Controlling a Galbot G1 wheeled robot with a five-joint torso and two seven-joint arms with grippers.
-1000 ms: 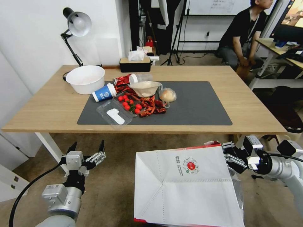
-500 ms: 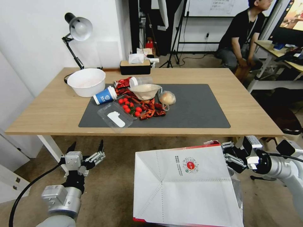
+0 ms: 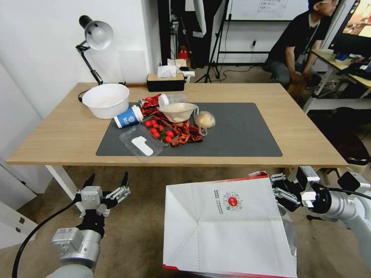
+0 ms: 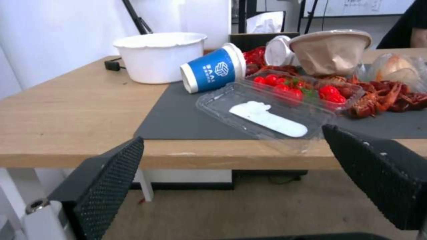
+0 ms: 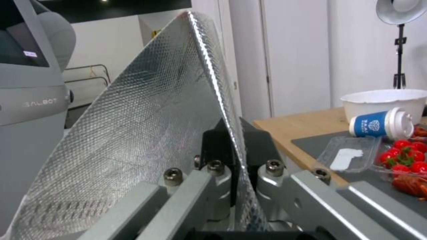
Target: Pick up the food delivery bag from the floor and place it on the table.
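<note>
Right claw (image 3: pixel 279 192) is clamping the food delivery bag (image 3: pixel 228 227), lifting below the counter (image 3: pixel 309 135). Left claw (image 3: pixel 106 181) is idling, spread apart. Next: raising above the edge.

The bag (image 3: pixel 228 227) is lined with crinkly, glossy silver foil; the tabletop (image 3: pixel 58 131) is finished in matt light wood.
</note>
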